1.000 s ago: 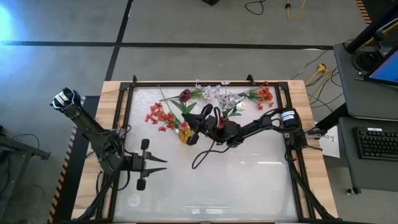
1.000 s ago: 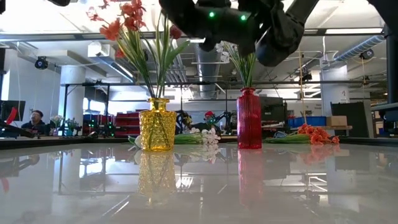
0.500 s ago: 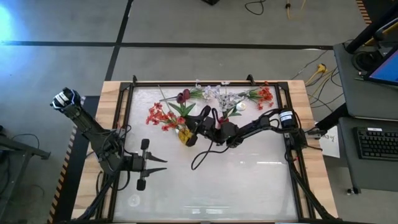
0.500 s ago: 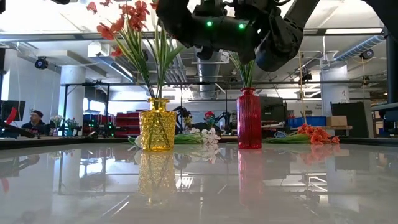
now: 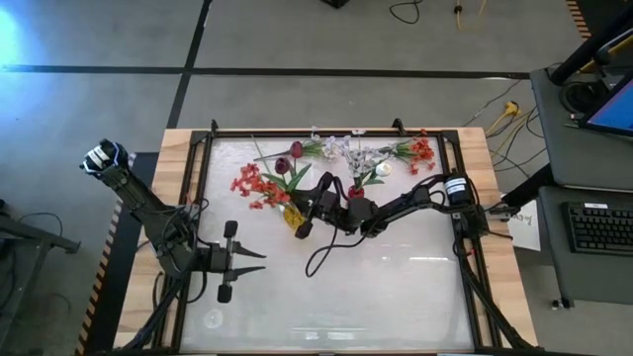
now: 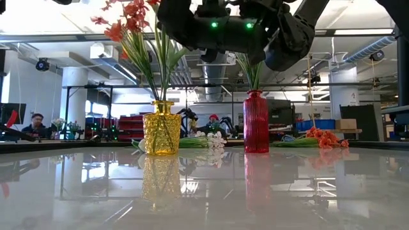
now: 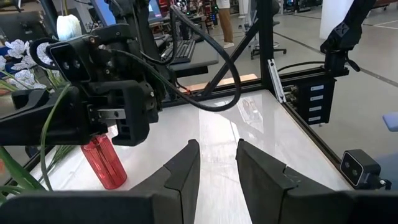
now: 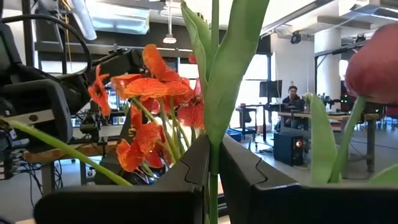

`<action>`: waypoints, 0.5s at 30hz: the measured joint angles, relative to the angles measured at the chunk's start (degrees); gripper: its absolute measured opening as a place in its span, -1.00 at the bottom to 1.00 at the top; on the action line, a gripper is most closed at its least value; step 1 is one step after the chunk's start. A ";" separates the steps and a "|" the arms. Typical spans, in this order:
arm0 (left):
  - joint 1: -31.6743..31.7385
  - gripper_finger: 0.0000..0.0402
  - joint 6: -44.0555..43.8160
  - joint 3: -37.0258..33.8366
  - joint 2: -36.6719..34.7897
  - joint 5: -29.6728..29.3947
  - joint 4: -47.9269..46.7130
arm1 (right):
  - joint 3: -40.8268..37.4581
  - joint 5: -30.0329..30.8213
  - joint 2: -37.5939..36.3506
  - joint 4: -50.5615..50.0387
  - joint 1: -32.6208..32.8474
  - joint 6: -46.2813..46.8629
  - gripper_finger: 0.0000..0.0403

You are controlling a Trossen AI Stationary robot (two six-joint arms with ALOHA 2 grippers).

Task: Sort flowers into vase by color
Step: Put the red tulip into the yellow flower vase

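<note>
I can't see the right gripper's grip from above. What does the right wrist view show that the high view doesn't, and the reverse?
Only the right wrist view: the right gripper shut on a green stem, and a person at a desk in the room behind.

Only the high view: flowers lying along the far edge.

Both: the red-orange spray beside the held stem.

Table [image 5: 396, 287] w/ vases [image 6: 161, 128], loose flowers [image 5: 415, 150]

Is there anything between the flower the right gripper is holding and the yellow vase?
Nothing visible blocks it. The right gripper is pinching a green stem right above the yellow vase, whose mouth already holds red-orange flowers.
</note>
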 joint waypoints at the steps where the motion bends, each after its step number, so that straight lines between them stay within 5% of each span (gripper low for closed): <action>1: 0.00 -0.55 0.00 0.00 0.00 0.00 0.02 | 0.00 0.01 0.00 -0.03 0.00 -0.20 -0.88; 7: 0.00 -0.55 -0.15 0.00 0.02 0.00 0.00 | 0.00 0.07 -0.11 -1.34 -0.02 -0.62 -0.83; 15: 0.00 -0.55 -0.20 0.00 0.03 -0.01 0.00 | -0.05 0.14 -0.23 -2.11 0.10 -0.87 -0.48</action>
